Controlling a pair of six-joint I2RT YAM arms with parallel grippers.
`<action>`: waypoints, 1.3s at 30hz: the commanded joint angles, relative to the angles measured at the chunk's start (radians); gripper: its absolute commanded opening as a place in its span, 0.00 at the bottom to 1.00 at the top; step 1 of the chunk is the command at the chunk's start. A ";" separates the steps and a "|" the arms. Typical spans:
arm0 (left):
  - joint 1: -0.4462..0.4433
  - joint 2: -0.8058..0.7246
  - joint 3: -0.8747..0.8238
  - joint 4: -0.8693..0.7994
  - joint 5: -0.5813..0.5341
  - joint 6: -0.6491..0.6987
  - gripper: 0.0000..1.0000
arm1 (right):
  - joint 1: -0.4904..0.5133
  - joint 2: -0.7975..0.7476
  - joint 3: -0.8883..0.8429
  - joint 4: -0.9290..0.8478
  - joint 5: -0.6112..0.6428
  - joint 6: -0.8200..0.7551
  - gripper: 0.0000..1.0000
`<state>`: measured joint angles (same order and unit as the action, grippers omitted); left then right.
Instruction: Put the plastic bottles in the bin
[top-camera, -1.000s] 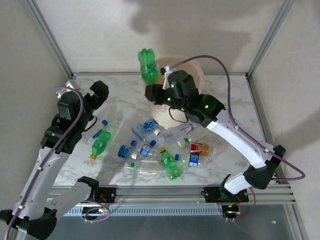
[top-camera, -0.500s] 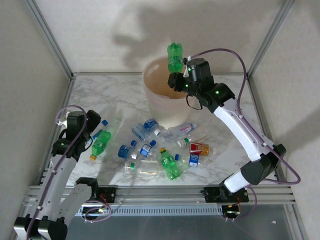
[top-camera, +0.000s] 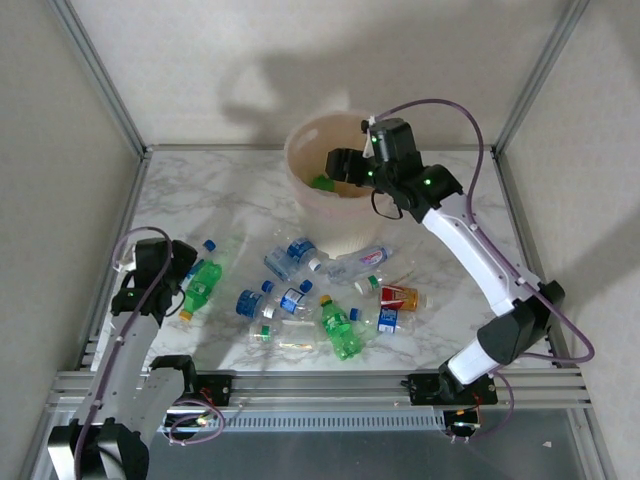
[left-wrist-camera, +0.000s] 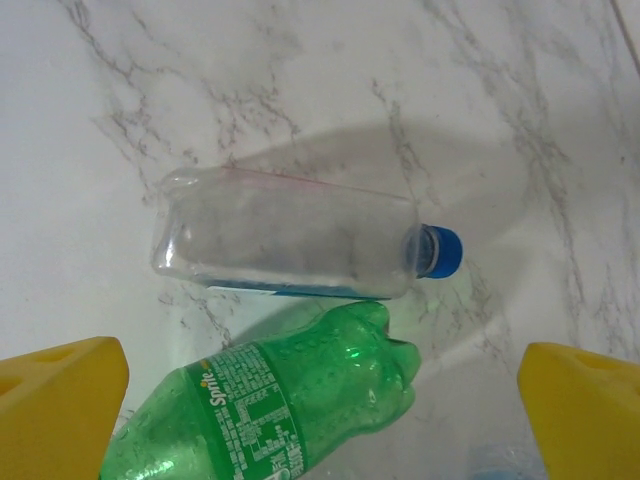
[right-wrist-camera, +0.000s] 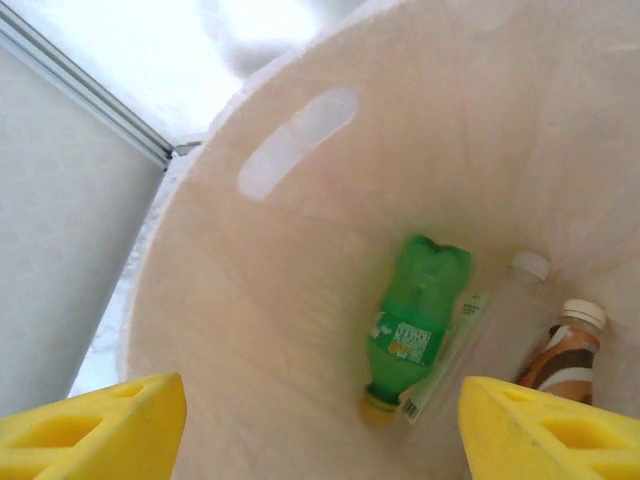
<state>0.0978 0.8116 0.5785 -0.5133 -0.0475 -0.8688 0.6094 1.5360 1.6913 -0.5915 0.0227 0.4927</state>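
- In the bin (right-wrist-camera: 250, 300), a green bottle (right-wrist-camera: 412, 310) lies beside a clear bottle (right-wrist-camera: 500, 325) and a brown-labelled bottle (right-wrist-camera: 568, 345), whose lower end is hidden behind a yellow finger.
- The right hand (right-wrist-camera: 320, 430) hangs over the bin, arm reaching far, fingers wide and empty.
- The left hand (left-wrist-camera: 320, 400), near left, is spread wide and empty above the table (left-wrist-camera: 130, 90), over a blue-capped bottle (left-wrist-camera: 290, 245) and a second green bottle (left-wrist-camera: 250, 415) cut off by the frame.

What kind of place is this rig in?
Probably a lab robot test cell: aluminium frame with blank panels, marble-look tabletop, plastic bottles strewn beside a lined bin.
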 joint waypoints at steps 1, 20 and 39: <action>0.014 0.010 -0.027 0.052 0.061 -0.011 1.00 | 0.004 -0.105 -0.033 0.041 -0.039 0.005 0.73; -0.003 0.131 -0.026 0.058 0.013 -0.140 1.00 | 0.166 -0.236 -0.226 0.151 -0.051 0.078 0.77; 0.078 0.538 0.172 0.245 -0.022 -0.166 1.00 | 0.180 -0.219 -0.214 0.153 -0.082 0.075 0.81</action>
<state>0.1627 1.3235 0.6888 -0.2958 -0.0254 -1.0359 0.7769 1.3067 1.4693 -0.4603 -0.0319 0.5652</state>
